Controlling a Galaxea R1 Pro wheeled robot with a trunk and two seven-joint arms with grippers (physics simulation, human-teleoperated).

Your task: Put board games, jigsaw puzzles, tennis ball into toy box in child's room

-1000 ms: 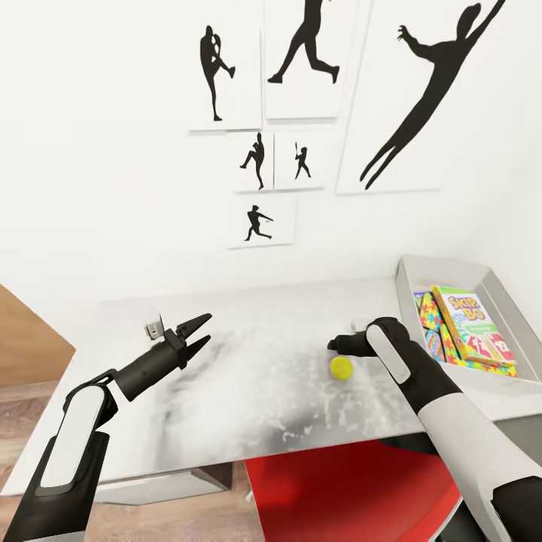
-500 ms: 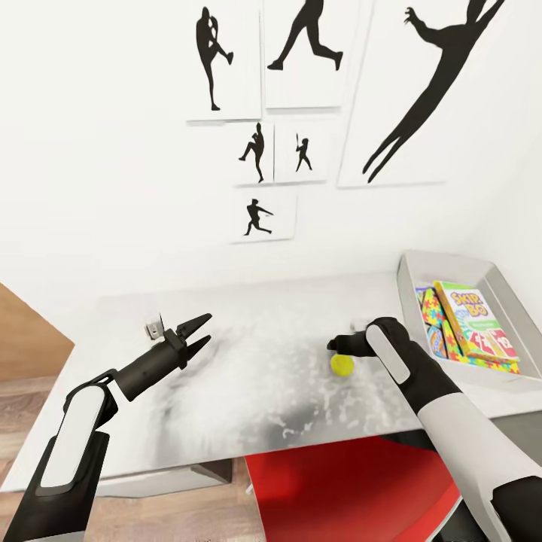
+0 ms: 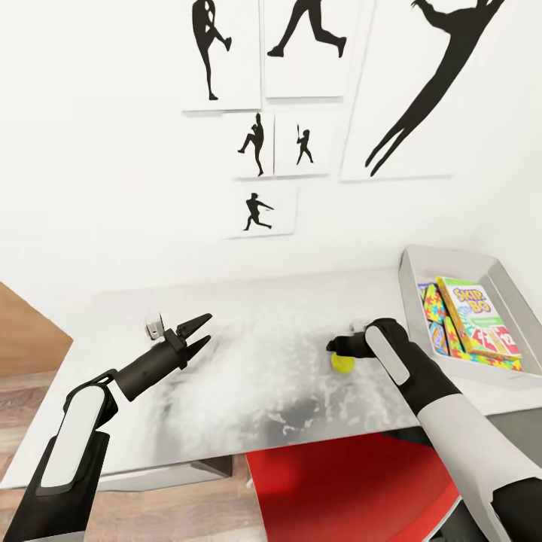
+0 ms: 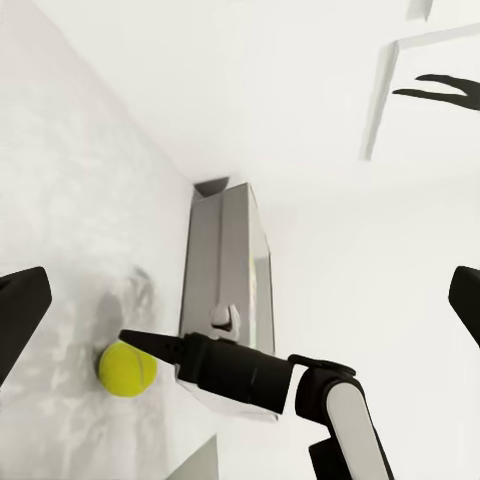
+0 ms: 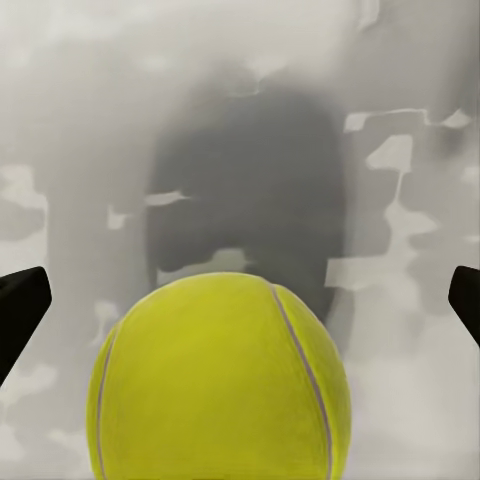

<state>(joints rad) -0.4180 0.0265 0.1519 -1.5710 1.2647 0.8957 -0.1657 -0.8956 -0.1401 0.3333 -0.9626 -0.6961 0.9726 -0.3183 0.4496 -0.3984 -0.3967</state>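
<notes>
tennis ball (image 3: 344, 363): yellow-green, sitting on the table (image 3: 248, 384) toward the right side, just left of the toy box. looks huge and centred in the right wrist view (image 5: 220, 380), resting on the mottled grey top.
right gripper (image 3: 340, 345): right over the ball, pointing down at it. fingers spread wide, one tip at each edge of the wrist picture, ball between them and not pinched.
toy box (image 3: 421, 260): grey tray at the right end of the table, against the far wall. holds a skip-bo game box (image 3: 476, 316) and a colourful jigsaw puzzle (image 3: 435, 312) next to it.
left gripper (image 3: 197, 335): held over the left part of the table, well apart from the ball, claw spread, holding nothing.
wall: white, with black silhouette posters (image 3: 260, 113) of athletes.
near side: something red (image 3: 346, 489) under the table edge.
</notes>
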